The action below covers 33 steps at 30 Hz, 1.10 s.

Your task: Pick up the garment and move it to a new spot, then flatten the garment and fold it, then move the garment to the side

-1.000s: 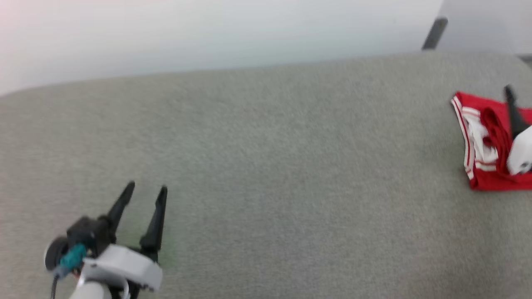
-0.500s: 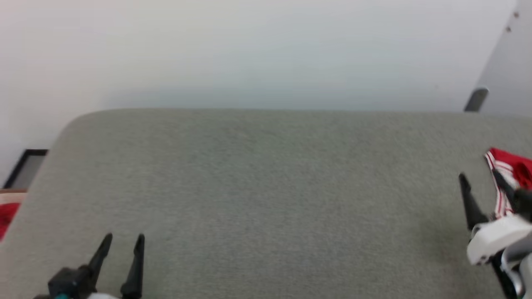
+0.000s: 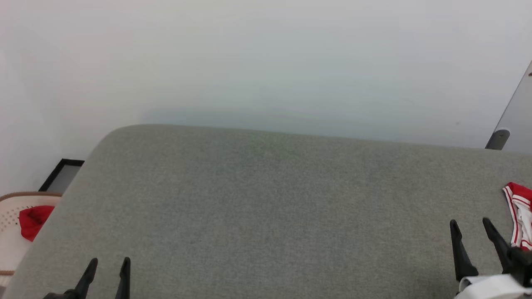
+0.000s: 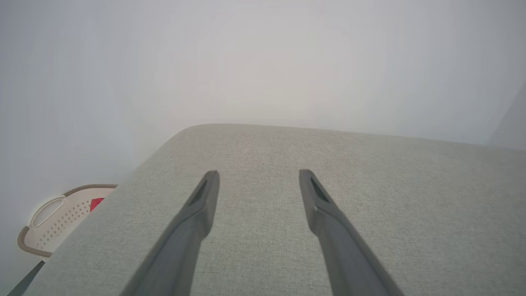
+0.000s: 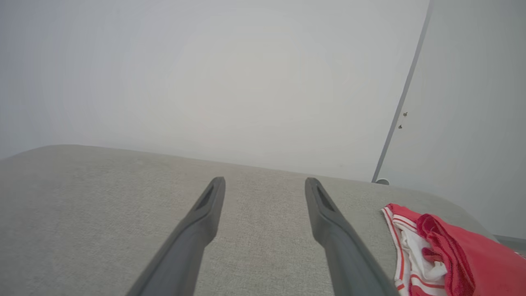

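Status: both grippers empty, fingers spread wide.
- Left gripper (image 3: pixel 110 260) at 7 o'clock in the head view, over bare pad (image 3: pixel 266 207), touching nothing. The left wrist view shows the same: wide gap (image 4: pixel 259 174), grey fabric under it.
- Right gripper (image 3: pixel 469 222) at 4 o'clock, also wide, nothing between the fingers (image 5: pixel 265 181).
- Garment (image 3: pixel 519 211) lies on the pad at the 3 o'clock edge of the head view, just beside the right gripper, apart from it. In the right wrist view it is at 4 o'clock (image 5: pixel 444 255): a compact red/white bundle, striped trim showing, partly cropped.
- Basket (image 3: pixel 8 232) off the pad at 8 o'clock, red cloth (image 3: pixel 33 220) inside. Looks like a separate item.

My read: pick, flatten, fold and move aside look done, since the bundle sits at the side and the pad's centre is bare. Can't judge fold quality. If that's right, nothing left except retracting the arms.
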Tool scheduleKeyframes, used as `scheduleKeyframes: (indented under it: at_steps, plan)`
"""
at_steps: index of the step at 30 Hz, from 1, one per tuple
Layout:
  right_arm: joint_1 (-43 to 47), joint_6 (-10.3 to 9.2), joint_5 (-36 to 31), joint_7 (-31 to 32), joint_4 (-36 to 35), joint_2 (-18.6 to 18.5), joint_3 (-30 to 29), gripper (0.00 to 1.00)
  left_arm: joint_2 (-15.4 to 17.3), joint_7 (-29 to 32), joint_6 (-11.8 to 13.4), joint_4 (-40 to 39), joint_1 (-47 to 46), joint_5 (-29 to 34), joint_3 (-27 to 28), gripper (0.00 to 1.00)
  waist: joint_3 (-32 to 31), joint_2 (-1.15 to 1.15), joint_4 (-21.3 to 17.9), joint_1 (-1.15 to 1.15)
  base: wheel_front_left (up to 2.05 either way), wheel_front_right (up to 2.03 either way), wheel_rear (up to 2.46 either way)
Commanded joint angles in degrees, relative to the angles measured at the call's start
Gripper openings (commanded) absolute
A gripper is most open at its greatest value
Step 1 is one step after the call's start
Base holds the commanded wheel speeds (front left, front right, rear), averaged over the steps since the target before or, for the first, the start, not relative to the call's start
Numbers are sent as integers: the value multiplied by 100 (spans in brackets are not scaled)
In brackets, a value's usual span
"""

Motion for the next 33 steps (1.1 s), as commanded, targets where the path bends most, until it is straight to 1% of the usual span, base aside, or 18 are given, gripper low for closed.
scheduleKeyframes:
  at_steps: [1, 6, 14, 21, 32, 33]
  plan:
    - [144, -7, -37, -22, -104, 84, -59, 100, -7, 1, -30, -10, 40, -2, 34, 100, -14, 0, -2, 0, 0, 0, 0]
    - [559, -7, -252, -22, -469, 326, -109, 100, 44, 1, -122, 37, 59, 19, 93, 100, -29, 0, -61, 0, 0, 0, 0]
    - [1014, -7, -358, -22, -755, 635, -213, 100, -21, 1, -204, -23, 82, 107, 33, 100, -23, 0, -162, 0, 0, 0, 0]
    - [1154, -7, -404, -22, -816, 720, -265, 100, -42, 1, -244, -9, 42, 116, 44, 100, -13, 0, -243, 0, 0, 0, 0]
    - [1170, -7, -459, -22, -824, 761, -246, 100, -126, 1, -253, -70, 44, 118, 73, 100, -16, 0, -243, 0, 0, 0, 0]
    - [1168, -6, -432, -5, -813, 761, -247, 0, -139, 22, -261, -85, 32, 103, 116, 0, -17, 0, -240, 0, 0, 0, 0]
